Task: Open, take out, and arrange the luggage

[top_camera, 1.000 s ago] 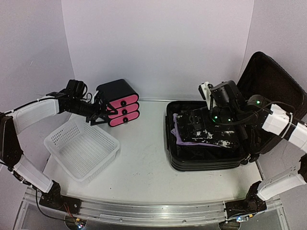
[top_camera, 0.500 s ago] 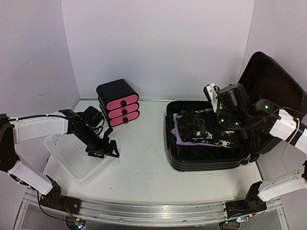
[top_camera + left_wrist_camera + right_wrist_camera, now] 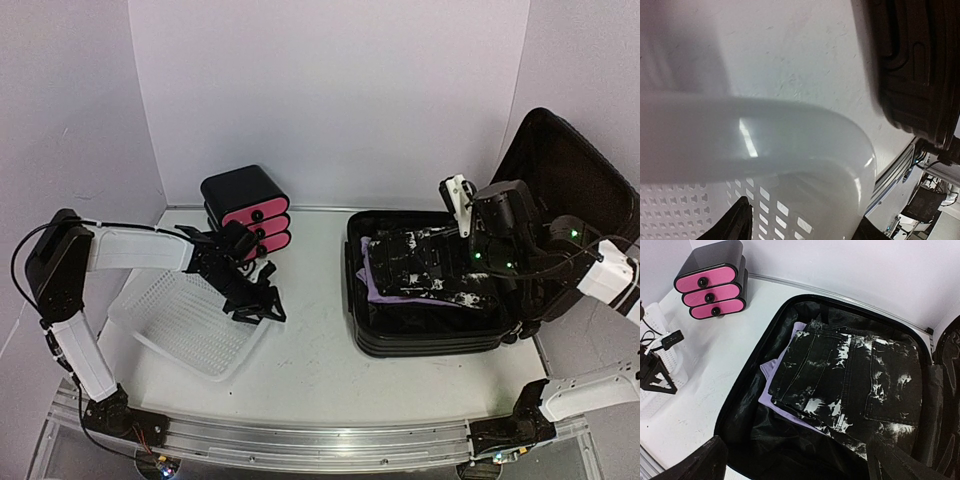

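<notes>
Straddling basket [image 3: 180, 322] rim: left gripper [image 3: 262, 307], clamp unclear; right gripper [image 3: 800, 462] spread above luggage [image 3: 430, 338]; drawer box [image 3: 245, 196] behind basket.

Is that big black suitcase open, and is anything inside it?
Open. The suitcase has its lid up, and folded jeans lie on a purple cloth inside.

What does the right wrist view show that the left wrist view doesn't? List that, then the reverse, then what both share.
Right wrist only: the open inside of the luggage, where black-and-white jeans lie on a lavender garment, and the black box with pink drawers.
Left wrist only: the luggage's ribbed outer shell seen up close, and cables past the table's edge.
Both: the white mesh basket, the luggage and the white table.
</notes>
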{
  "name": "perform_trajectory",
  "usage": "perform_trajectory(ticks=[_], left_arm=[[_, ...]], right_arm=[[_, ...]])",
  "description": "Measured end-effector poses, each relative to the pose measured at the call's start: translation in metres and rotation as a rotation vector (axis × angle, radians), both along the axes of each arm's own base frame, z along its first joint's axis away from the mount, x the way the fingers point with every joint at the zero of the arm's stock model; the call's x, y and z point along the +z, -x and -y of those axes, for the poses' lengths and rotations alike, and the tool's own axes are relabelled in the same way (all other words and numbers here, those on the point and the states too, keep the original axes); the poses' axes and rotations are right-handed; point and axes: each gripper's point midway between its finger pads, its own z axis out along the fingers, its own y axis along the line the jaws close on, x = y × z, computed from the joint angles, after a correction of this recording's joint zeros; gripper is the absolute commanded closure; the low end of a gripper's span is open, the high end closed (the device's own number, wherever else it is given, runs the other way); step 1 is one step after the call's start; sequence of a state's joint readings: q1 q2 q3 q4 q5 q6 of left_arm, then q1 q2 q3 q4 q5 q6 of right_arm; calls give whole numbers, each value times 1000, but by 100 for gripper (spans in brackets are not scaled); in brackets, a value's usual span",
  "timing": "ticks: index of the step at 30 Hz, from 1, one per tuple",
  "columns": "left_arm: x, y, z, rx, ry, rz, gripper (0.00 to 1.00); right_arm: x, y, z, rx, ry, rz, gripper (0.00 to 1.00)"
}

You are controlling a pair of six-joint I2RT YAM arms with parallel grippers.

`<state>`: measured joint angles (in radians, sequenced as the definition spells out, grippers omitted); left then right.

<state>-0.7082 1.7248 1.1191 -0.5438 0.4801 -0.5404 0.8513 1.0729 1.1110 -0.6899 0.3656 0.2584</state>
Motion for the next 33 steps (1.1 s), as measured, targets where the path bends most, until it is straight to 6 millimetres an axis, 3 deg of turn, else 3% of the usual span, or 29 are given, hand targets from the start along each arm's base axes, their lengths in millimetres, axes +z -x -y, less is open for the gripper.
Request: perform_trajectory(ticks=[7,14,17,19,22,28,33], left_arm=[[12,-32,65,9,95,37,44],[30,-60,106,50,181,94,43],[34,-69,113,69,203,109,34],[36,-74,115,79,213,123,22],[41,-78,118,84,230,142,14],[49,-77,117,58,243,182,8],[72,-60,97,-6,213,242,7]], right_arm=[[-5,0,0,-1,12,-10,2],[-22,-4,-4,-1,58,-50,2],[-36,-5,-6,-1,98,-84,2],[-45,-6,-7,0,127,-110,2],[-54,-8,-9,2,160,-137,2],[-65,-13,-17,11,205,-185,2],[-79,-16,-22,13,246,-226,2]])
